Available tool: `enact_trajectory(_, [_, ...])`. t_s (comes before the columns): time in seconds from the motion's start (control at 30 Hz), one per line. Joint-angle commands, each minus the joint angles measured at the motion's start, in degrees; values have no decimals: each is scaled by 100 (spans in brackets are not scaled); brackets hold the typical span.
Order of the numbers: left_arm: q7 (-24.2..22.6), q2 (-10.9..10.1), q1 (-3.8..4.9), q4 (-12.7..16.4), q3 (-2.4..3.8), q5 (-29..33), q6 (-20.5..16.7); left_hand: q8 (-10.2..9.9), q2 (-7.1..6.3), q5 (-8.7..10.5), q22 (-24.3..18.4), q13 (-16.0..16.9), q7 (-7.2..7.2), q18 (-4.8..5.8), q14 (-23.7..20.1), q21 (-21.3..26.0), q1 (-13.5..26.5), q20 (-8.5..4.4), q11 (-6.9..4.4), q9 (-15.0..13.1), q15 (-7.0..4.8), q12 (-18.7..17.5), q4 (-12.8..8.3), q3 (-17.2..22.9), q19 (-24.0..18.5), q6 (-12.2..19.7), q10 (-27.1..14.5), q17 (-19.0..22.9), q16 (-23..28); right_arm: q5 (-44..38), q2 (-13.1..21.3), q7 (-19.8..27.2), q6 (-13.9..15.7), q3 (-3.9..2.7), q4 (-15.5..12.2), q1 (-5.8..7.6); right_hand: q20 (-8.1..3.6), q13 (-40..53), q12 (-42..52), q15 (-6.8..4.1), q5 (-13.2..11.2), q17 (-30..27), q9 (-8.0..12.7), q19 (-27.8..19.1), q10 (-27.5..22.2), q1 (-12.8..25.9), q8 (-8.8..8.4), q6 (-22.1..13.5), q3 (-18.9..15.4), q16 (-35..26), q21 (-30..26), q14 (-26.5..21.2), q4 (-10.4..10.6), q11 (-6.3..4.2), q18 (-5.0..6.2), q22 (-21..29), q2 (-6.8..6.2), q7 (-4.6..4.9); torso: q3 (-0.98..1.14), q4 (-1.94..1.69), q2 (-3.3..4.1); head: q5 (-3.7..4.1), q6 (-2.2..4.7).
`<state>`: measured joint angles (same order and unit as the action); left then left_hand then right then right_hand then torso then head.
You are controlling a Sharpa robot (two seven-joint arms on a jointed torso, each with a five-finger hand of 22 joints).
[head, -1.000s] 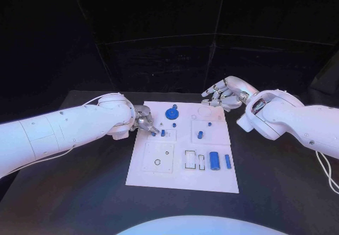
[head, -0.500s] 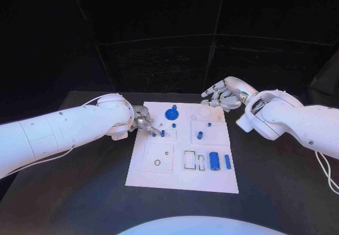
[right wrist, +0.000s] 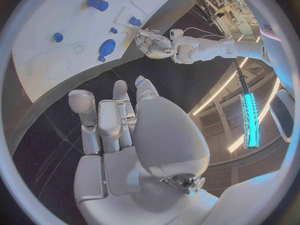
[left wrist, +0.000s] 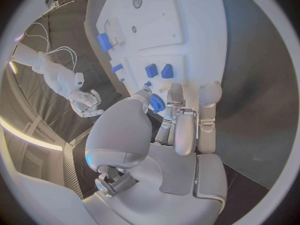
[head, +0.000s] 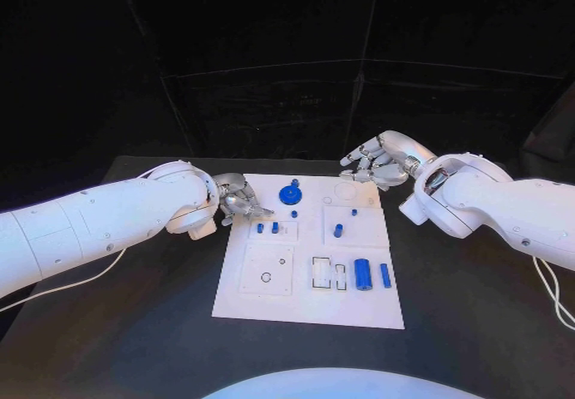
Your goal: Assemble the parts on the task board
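The white task board (head: 360, 303) lies mid-table. My left hand (head: 238, 202) hovers at the board's far left edge, fingers loosely extended and holding nothing. Just near of it, two small blue pegs (head: 259, 227) (head: 274, 226) stand side by side in the board; the left wrist view shows them past the fingertips (left wrist: 151, 70) (left wrist: 167, 71). A blue gear (head: 290, 194) sits on the board right of that hand. My right hand (head: 377, 162) hangs over the board's far right corner, fingers spread and empty.
A blue cylinder (head: 362, 269) and a blue bar (head: 385, 275) lie at the board's near right. More small blue pieces (head: 338, 230) (head: 295, 180) stand mid-board and at its far edge. Bare black table (head: 144, 332) surrounds the board.
My left hand has let go of a small blue peg, which now stands beside the other one, and has drawn back toward the board's far left. The right hand has not moved.
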<state>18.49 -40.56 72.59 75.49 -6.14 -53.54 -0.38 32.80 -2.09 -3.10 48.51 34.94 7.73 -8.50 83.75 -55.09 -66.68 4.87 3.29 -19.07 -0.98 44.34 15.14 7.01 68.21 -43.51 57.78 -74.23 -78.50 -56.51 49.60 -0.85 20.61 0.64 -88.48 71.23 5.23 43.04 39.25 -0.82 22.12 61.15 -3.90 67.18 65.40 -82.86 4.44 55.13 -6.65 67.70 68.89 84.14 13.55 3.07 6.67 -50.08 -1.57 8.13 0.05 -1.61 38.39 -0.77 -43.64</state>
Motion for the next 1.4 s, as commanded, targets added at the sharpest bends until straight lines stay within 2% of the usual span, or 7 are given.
enact_trajectory(0.03, [-1158,1,12,21,7,815,-604,-54,47,-16,-560,-134,63,-160,-165,554,-265,63,71,78,62,-136,-112,42,-324,106,-200,368,379,12,-2,52,-19,-3,0,9,-10,-9,1,-38,28,-9,0,-36,-16,19,35,15,-3,-14,-26,11,20,6,118,5,42,15,1,7,5,3,20])
enact_trajectory(0.1, [-1577,18,13,33,7,921,-658,-108,73,-22,-814,-335,131,-190,-608,893,-572,130,153,177,140,-373,-253,107,-519,154,-526,1169,1100,12,-6,54,-19,-3,6,9,-10,-9,1,-38,28,-9,0,-36,-16,19,35,15,-3,-14,-26,11,20,6,118,5,42,15,2,7,6,7,23])
enact_trajectory(0.27, [-2258,121,14,25,6,798,-874,-246,42,-18,-1036,-683,210,-198,-1126,1239,-1253,207,209,376,200,-661,-645,383,-652,87,-729,2015,1892,12,-16,51,-15,-3,21,9,-10,-10,1,-38,29,-7,0,-34,-17,19,35,14,-5,-15,-26,12,23,6,117,3,44,15,1,11,11,18,40])
enact_trajectory(0.43, [-2446,406,17,-183,5,-394,-875,-656,-167,3,-1239,-1326,261,-211,-1442,1512,-1621,263,292,756,270,-1199,-926,667,-627,-97,-912,2688,2431,12,-42,35,-5,-3,44,9,-10,-15,2,-39,36,-10,0,-34,-20,0,35,13,1,-21,-32,12,22,4,118,8,58,14,7,16,8,36,72])
enact_trajectory(0.6, [-2264,671,17,-385,0,-1612,-629,-991,-409,2,-1182,-1802,174,-211,-768,1353,-1644,203,239,1045,206,-1467,-1113,907,-266,-352,-718,1936,1527,12,-56,25,-4,-3,50,9,-10,-15,2,-39,36,-10,0,-34,-20,0,35,13,1,-21,-32,12,22,4,118,8,58,14,4,19,13,68,97])
enact_trajectory(0.87, [-2144,1072,4,-783,-33,-2756,-589,-1293,-573,-3,-997,-2259,149,-182,-389,1110,-1455,197,259,1274,201,-1789,-1188,984,40,-581,-739,1475,938,11,-77,22,-8,-3,47,9,-10,-17,2,-39,38,-11,0,-33,-21,-12,35,13,5,-24,-35,13,21,3,118,11,64,14,2,14,17,83,118])
enact_trajectory(1.4, [-1956,1407,-61,-1125,-36,-3264,-178,-1574,-575,-2,371,-2667,99,57,44,-197,-1364,156,223,1455,165,-1984,-1330,1019,772,-897,-551,719,176,11,-108,21,-17,-3,57,9,-10,-17,2,-39,38,-11,0,-33,-21,-12,35,13,5,-24,-35,13,21,3,118,11,64,14,-4,8,9,109,79])
